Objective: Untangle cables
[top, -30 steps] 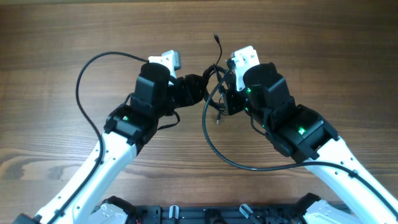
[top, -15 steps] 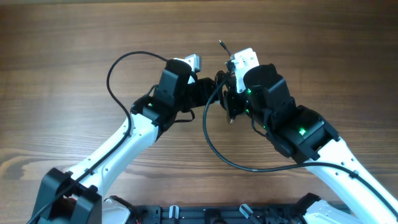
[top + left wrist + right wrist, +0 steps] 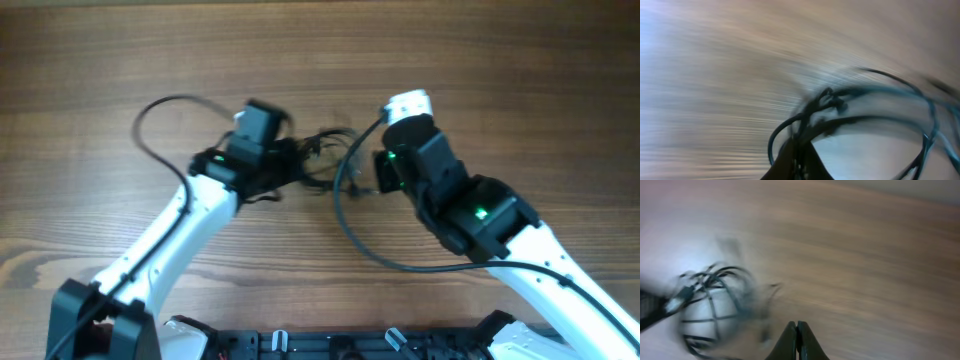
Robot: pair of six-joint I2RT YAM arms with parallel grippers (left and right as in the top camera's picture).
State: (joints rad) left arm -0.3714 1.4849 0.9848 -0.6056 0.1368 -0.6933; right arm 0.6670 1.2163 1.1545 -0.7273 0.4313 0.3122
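Observation:
The cables (image 3: 325,150) are a small tangle of thin black wires held up between the two arms above the wooden table. My left gripper (image 3: 290,165) is at the tangle's left edge. In the blurred left wrist view its fingers (image 3: 790,162) are shut, and strands of the cables (image 3: 840,105) fan out from the tips. My right gripper (image 3: 372,180) sits to the right of the tangle, mostly hidden under its wrist. In the right wrist view the right gripper (image 3: 797,327) is shut with nothing visible between the jaws. There the cables (image 3: 710,300) lie off to its left.
A thick black arm cable (image 3: 160,110) loops out behind the left arm. Another thick arm cable (image 3: 345,215) curves from the right wrist across the table toward the front. Both wrist views are motion-blurred. Bare wooden table (image 3: 500,60) surrounds the arms.
The left gripper has closed on the strands, and the left arm has swung left and nearer. The tangle has spread out between the grippers. The right wrist has shifted slightly right.

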